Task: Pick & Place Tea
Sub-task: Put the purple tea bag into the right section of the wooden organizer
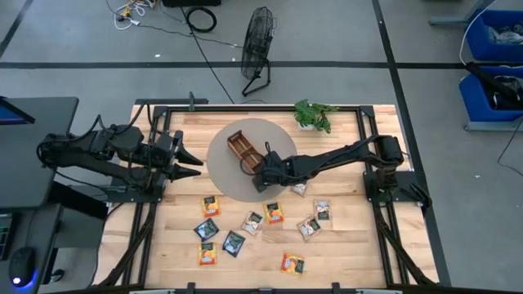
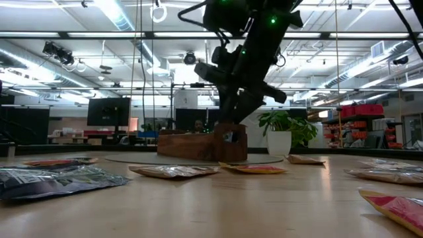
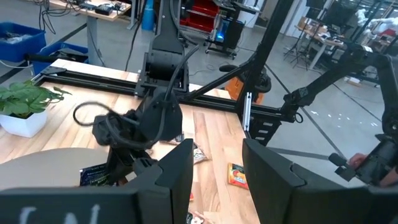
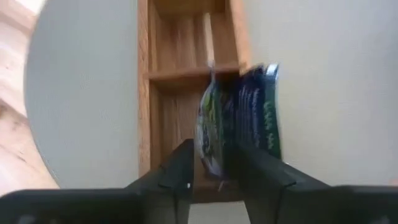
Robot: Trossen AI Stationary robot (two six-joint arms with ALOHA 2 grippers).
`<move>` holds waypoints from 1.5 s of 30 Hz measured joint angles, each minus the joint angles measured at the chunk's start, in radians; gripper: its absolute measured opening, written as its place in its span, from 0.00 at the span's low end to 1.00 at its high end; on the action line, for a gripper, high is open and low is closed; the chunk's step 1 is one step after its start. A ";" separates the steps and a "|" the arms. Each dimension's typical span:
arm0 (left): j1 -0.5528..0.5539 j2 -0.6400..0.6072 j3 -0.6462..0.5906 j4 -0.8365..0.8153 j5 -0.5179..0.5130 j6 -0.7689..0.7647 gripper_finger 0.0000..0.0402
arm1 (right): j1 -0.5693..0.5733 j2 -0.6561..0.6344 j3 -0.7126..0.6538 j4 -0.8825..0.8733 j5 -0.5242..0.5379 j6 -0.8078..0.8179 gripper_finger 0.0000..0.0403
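Note:
The brown wooden tray [image 1: 239,147] lies on a round grey mat [image 1: 225,181]. My right gripper [image 1: 263,173] slants down over the tray's near end. In the right wrist view a dark blue-teal tea sachet [image 4: 252,109] stands on edge in the tray's [image 4: 177,74] nearest compartment, leaning to one side. My right gripper [image 4: 214,180] is open with its fingers on either side of the sachet's lower end. My left gripper [image 1: 194,163] hangs open over the table's left edge, with nothing between its fingers [image 3: 180,174]. My right gripper comes at the sachet slanting down from the table's right side, and the sachet's lower edge [image 4: 214,165] stands between its parted fingers. I cannot tell whether either finger touches the sachet. The sachet's lower part is inside the tray compartment.
Several loose tea sachets lie on the wood on the near side of the mat, among them an orange one [image 1: 274,214], a dark one [image 1: 234,242] and an orange one [image 1: 292,263] near the front edge. A small green plant [image 1: 315,114] stands at the far edge.

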State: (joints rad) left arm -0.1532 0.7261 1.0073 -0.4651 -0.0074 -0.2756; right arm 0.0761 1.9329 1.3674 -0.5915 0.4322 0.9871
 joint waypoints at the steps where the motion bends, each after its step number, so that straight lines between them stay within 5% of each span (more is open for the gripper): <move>1: 0.000 0.000 0.000 0.001 0.000 0.000 0.35 | 0.000 -0.005 0.000 0.002 0.011 0.001 0.32; 9: 0.000 0.000 0.000 0.001 0.000 0.000 0.35 | 0.000 -0.056 0.000 -0.076 0.095 0.035 0.30; 22: 0.000 0.000 0.000 -0.037 0.000 -0.005 0.35 | 0.097 -0.211 0.001 -0.047 0.092 0.022 0.28; 30: -0.001 0.005 0.000 -0.119 0.009 -0.033 0.35 | 0.166 -0.255 0.001 0.067 -0.158 -0.068 0.28; 34: -0.002 0.042 0.000 -0.199 0.027 -0.076 0.35 | 0.202 -0.255 0.002 0.111 -0.184 -0.087 0.28; 40: -0.016 0.172 0.000 -0.217 0.209 -0.128 0.35 | 0.246 -0.252 0.002 0.106 -0.121 -0.081 0.28; 45: -0.048 0.301 0.000 -0.221 0.216 -0.125 0.35 | 0.277 -0.252 0.002 0.096 -0.089 -0.078 0.28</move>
State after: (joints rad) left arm -0.2016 1.0276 1.0069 -0.6858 0.2081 -0.4003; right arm 0.3532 1.6810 1.3689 -0.4955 0.3431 0.9086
